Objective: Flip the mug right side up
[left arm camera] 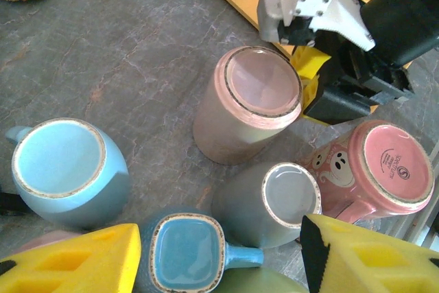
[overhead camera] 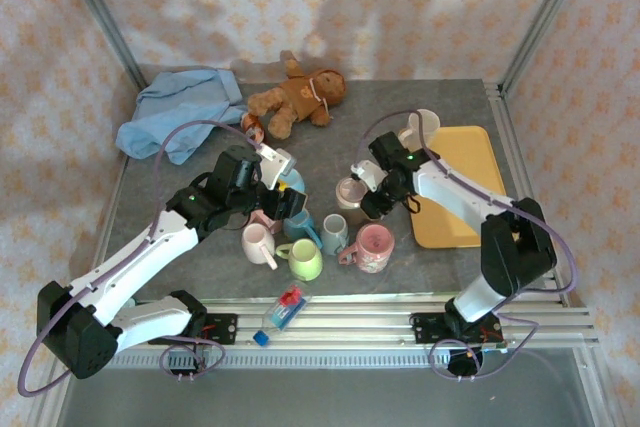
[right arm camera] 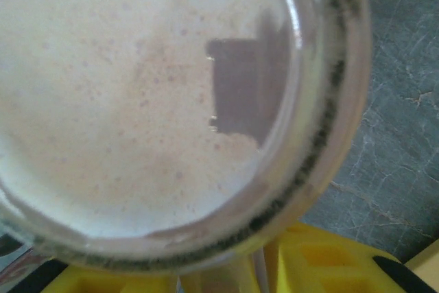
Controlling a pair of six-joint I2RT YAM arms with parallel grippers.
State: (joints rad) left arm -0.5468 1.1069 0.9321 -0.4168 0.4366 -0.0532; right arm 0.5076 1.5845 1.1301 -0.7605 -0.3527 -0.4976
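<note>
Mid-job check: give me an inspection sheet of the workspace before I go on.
Surface: grey stone-pattern tabletop, no spills seen.
Job's things: pink-beige ceramic mug upside down; pink ghost-print ceramic mug also upside down.
Clutter: several upside-down ceramic mugs, blue cloth, brown teddy bear, yellow plastic tray holding white mug, plastic bottle.
Grippers: left gripper open above the mugs; right gripper fingers at the pink-beige mug, grip unclear.
Cables: purple cables loop along both arms.
Surroundings: floral-patterned walls, aluminium frame.

Teddy bear (overhead camera: 298, 97) lies beside blue cloth (overhead camera: 175, 117), yellow tray (overhead camera: 475, 162) well apart
</note>
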